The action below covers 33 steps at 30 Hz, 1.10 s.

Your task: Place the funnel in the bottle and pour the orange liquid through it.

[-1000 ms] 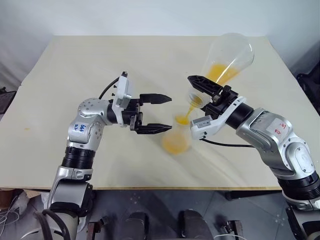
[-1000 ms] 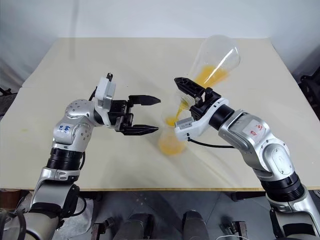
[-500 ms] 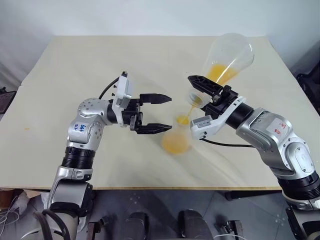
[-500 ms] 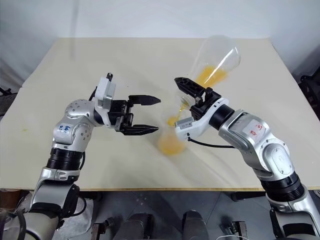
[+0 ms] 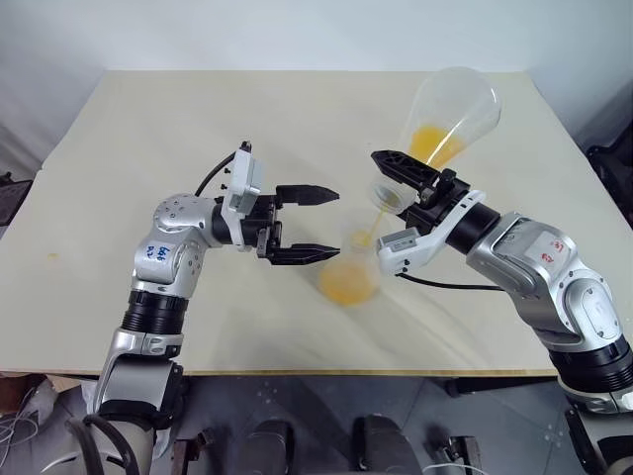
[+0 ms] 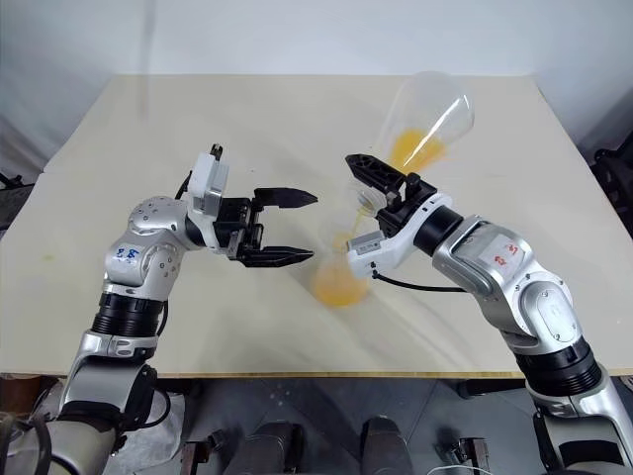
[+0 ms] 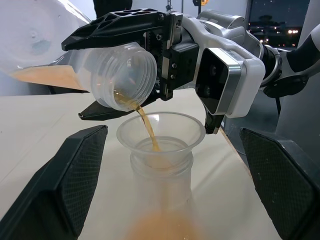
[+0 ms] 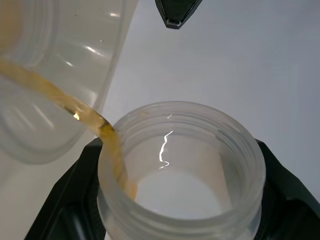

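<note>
Orange-yellow translucent liquid (image 7: 143, 120) runs in a thin stream from the round mouth of a large clear conical flask (image 5: 450, 119), which is tipped steeply, base up and neck down, above the middle of a pale beige desk (image 5: 148, 129). The right gripper (image 5: 406, 183) holds this large flask by its neck, its two black fingers clamped tight on it; some of the liquid is pooled inside the tilted flask body. The stream falls into a small transparent plastic funnel (image 7: 161, 131), whose wide cone rim sits above the neck of a smaller clear colourless conical flask-shaped bottle (image 5: 347, 279). This bottle stands upright on the desk, just below the large flask's mouth, and a shallow orange layer lies in its wide base. The left gripper (image 5: 315, 224) hangs level beside the bottle, on the robot's left of it, its two black fingers spread wide apart with one on each side of the bottle's neck and funnel; from the pictures, they appear not to touch it.
</note>
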Motion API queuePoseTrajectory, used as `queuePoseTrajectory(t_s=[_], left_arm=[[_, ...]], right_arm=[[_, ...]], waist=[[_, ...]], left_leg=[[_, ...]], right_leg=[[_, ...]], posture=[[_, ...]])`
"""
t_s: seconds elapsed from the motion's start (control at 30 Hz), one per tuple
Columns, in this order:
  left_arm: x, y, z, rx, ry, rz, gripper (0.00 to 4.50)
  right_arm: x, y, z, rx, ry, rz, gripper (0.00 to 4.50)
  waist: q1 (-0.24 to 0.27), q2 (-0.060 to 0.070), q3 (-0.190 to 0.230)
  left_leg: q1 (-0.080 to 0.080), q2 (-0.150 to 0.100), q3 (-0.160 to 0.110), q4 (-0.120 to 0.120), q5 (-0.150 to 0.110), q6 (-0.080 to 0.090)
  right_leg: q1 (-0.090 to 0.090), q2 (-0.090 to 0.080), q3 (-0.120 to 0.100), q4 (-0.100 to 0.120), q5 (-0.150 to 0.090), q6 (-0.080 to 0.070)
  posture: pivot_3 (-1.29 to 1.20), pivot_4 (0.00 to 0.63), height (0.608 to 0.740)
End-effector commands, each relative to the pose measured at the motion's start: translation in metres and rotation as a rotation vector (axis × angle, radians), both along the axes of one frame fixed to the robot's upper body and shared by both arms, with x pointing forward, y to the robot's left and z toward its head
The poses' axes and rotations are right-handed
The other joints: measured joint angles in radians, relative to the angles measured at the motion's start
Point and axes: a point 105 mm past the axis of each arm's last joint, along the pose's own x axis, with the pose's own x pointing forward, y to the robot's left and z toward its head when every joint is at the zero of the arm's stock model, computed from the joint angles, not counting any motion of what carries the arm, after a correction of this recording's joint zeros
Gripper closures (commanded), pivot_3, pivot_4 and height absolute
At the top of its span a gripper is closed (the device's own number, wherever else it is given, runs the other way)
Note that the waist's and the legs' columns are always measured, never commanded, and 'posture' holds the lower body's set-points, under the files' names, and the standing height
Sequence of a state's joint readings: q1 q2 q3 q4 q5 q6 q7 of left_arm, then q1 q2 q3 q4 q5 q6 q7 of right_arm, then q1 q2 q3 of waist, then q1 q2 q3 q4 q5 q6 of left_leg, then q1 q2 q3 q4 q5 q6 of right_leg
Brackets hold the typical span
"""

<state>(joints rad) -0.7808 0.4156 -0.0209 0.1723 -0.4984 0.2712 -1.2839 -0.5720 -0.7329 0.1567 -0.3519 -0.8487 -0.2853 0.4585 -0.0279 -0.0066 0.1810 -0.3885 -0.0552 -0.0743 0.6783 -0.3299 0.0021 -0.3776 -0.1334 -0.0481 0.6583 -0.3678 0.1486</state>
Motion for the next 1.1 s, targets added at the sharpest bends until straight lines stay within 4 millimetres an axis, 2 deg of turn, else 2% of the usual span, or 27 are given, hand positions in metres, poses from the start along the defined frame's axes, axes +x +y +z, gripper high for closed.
queuePoseTrajectory(t_s=[0.03,0.67,1.1], left_arm=[[-0.003,0.001,0.008,-0.001,-0.046,-0.005,0.00],[-0.002,0.003,0.007,0.007,-0.044,0.013,0.00],[-0.005,0.014,0.006,0.018,-0.036,0.049,0.00]], right_arm=[[-0.007,0.002,0.019,0.017,-0.086,0.022,1.66],[-0.010,0.009,0.019,0.005,-0.093,0.053,1.66],[-0.012,0.013,0.016,-0.003,-0.088,0.070,1.66]], waist=[[0.000,0.000,0.000],[0.000,0.000,0.000],[0.000,0.000,0.000]], left_leg=[[0.000,0.000,0.000,0.000,0.000,0.000],[0.000,0.000,0.000,0.000,0.000,0.000],[0.000,0.000,0.000,0.000,0.000,0.000]], right_leg=[[0.000,0.000,0.000,0.000,0.000,0.000],[0.000,0.000,0.000,0.000,0.000,0.000],[0.000,0.000,0.000,0.000,0.000,0.000]], posture=[[0.00,0.150,0.740],[0.00,0.150,0.740],[0.00,0.150,0.740]])
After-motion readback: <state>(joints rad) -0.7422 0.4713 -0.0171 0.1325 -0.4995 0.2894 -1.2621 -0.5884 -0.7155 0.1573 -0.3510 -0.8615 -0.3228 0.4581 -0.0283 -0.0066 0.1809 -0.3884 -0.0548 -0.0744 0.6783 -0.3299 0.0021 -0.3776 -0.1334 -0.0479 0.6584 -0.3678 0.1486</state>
